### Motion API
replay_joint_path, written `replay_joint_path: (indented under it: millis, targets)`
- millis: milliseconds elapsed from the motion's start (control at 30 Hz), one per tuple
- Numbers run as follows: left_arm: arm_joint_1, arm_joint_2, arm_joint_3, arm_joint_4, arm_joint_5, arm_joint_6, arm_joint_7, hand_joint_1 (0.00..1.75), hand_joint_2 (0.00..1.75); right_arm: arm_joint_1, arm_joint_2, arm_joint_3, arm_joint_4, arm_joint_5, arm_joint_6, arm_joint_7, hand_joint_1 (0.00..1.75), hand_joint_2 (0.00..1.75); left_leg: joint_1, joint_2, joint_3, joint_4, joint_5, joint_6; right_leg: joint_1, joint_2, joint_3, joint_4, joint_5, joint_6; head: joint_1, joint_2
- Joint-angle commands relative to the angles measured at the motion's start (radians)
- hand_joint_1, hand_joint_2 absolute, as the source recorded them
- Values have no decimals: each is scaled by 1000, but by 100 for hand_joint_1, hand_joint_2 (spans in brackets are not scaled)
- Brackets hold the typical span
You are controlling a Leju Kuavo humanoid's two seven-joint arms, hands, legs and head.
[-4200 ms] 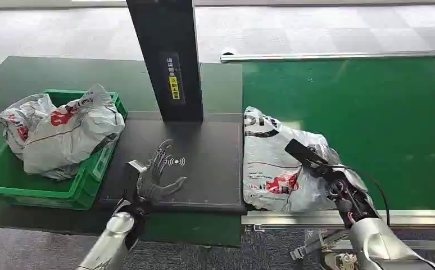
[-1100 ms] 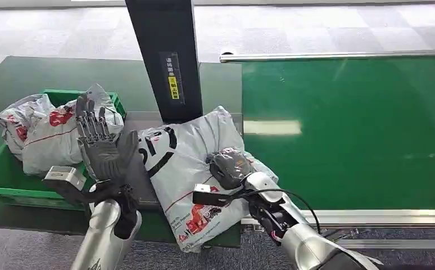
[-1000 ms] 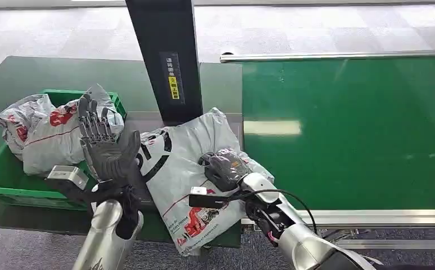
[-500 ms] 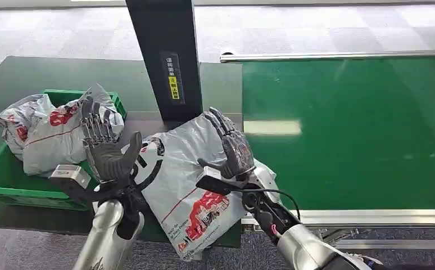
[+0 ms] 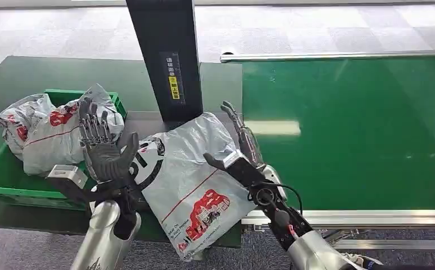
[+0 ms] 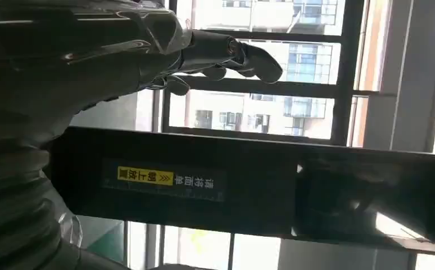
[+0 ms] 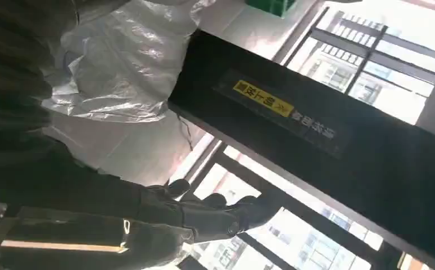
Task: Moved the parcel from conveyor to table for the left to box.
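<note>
The parcel (image 5: 190,180) is a crinkled grey-white plastic mailer bearing a red graphic and black lettering, too creased for reading. It is lying on the dark desk (image 5: 148,121) in front of the black post (image 5: 164,56), with its lower end overhanging the near edge. Compared with half a second ago, the right robot hand (image 5: 239,147) is standing further right, at the parcel's right edge, fingers spread and holding nothing. The left robot hand (image 5: 104,147) is staying raised, fingers apart, beside the green bin (image 5: 13,185) containing other bags. The post's yellow label is carrying small, unreadable characters.
</note>
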Motion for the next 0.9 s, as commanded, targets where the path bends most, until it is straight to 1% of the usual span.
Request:
replay_joint_path:
  millis: [33,100,200,233,300,333,433,500,567,600,633,667,700,733,767,800,833,900]
  targets:
    - [14,40,11,28,-4,-11,3,0,175,77,-105,-80,-238,-30,74,-1,0,175,0,-2,1,-1,0,1,0,-2,2,-1,0,0,0,0]
    - [14,40,11,28,-4,-11,3,0,175,77,-105,-80,-238,-30,74,-1,0,175,0,-1,0,0,0,0,0,-1,0,0,0,0,0,0]
    - [14,40,11,28,-4,-11,3,0,175,77,-105,-80,-238,-30,74,-1,0,175,0,-1,0,-1,0,0,0,-1,1,0,0,0,0,0]
    - [20,44,12,23,-12,-6,3,0,175,88,-103,-106,-239,-27,87,-1,0,175,0,-1,0,-2,1,0,0,-1,1,-1,0,0,0,0]
    - [37,58,17,10,-13,-7,3,0,175,110,-131,-149,-259,-41,132,-1,0,175,0,-1,1,-1,0,0,0,-1,1,-1,0,0,0,0]
    - [52,67,19,0,-13,-11,3,0,175,133,-154,-190,-290,-84,212,5,0,175,0,-2,1,-2,0,1,0,-2,2,-2,0,0,0,0]
    - [94,77,37,-24,-31,-17,3,0,175,230,-192,-341,-389,-121,336,43,0,175,0,-3,1,-1,0,1,0,-3,2,-2,-1,0,0,0]
    - [116,83,55,-41,-29,-19,3,0,175,300,-196,-428,-447,-178,409,63,0,175,0,-6,2,-2,0,1,0,-6,4,-3,-1,0,0,0]
    - [138,92,76,-47,-19,-38,3,0,175,402,-182,-507,-538,-168,424,70,0,175,0,-6,2,-3,0,1,0,-5,4,-3,-1,0,0,0]
    - [125,92,86,-12,-6,-60,3,0,175,469,-165,-544,-593,-138,431,71,0,175,0,-7,3,-4,0,1,0,-6,6,-4,-2,0,0,0]
    - [100,83,89,38,20,-79,3,0,175,505,-169,-558,-619,-104,419,63,0,175,0,-5,1,-2,-1,0,0,-4,3,-2,-2,0,0,0]
    - [83,76,88,55,28,-85,3,0,175,515,-175,-565,-617,-93,420,60,0,175,0,-9,2,-3,0,0,0,-8,5,-4,-2,0,0,0]
    - [83,67,93,16,-3,-70,3,0,175,497,-184,-567,-577,-106,444,78,0,175,0,-10,1,-3,-1,0,0,-9,5,-3,-2,0,0,0]
    - [99,54,102,-26,-24,-57,3,0,175,446,-191,-558,-498,-116,456,85,0,175,0,-8,0,-1,-1,0,0,-7,2,-2,-2,0,0,0]
    - [105,54,102,-32,-24,-57,3,0,175,427,-190,-553,-472,-115,456,83,0,175,0,-7,-1,-2,-1,0,0,-7,2,-3,-1,0,0,0]
    - [110,55,99,-38,-23,-56,3,0,175,405,-190,-546,-437,-116,455,72,0,175,0,-3,-1,-1,-2,0,0,-2,0,-1,-1,0,0,0]
    - [111,56,100,-39,-23,-56,3,0,175,401,-189,-545,-436,-116,455,72,0,175,0,0,-2,0,-2,0,0,0,-1,-1,0,0,0,0]
    - [111,56,100,-39,-23,-56,3,0,175,401,-189,-545,-436,-116,455,72,0,175,0,1,-1,-1,-2,0,0,1,0,-2,0,0,0,0]
